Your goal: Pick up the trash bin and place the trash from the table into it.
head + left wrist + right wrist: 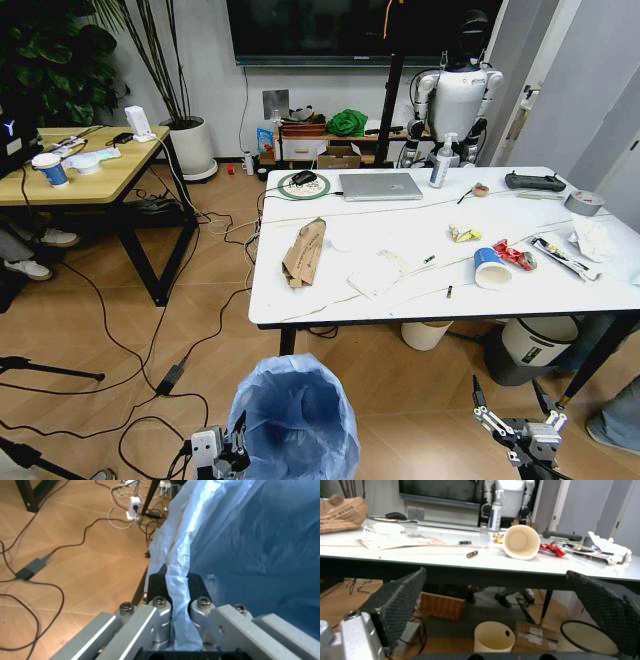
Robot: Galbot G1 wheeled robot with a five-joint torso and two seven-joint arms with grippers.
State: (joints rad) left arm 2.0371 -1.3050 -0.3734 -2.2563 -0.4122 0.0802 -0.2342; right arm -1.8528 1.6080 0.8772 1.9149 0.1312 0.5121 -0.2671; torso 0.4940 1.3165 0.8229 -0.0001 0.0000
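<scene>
I had the left gripper [172,592] pinched on the trash bin [298,415] liner rim, bin low in front of the table [400,290]. Right gripper [512,405] hung with fingers wide, free for the paper cup [490,267].

The bin [298,418] is showing a light-blue see-through bag. The table [330,290] is showing white with thin dark lines. On it are lying a brown packet [304,252], a white sheet [376,272], a blue-and-white cup [490,267], a red wrapper [516,255] and a yellow wrapper [463,234].
</scene>
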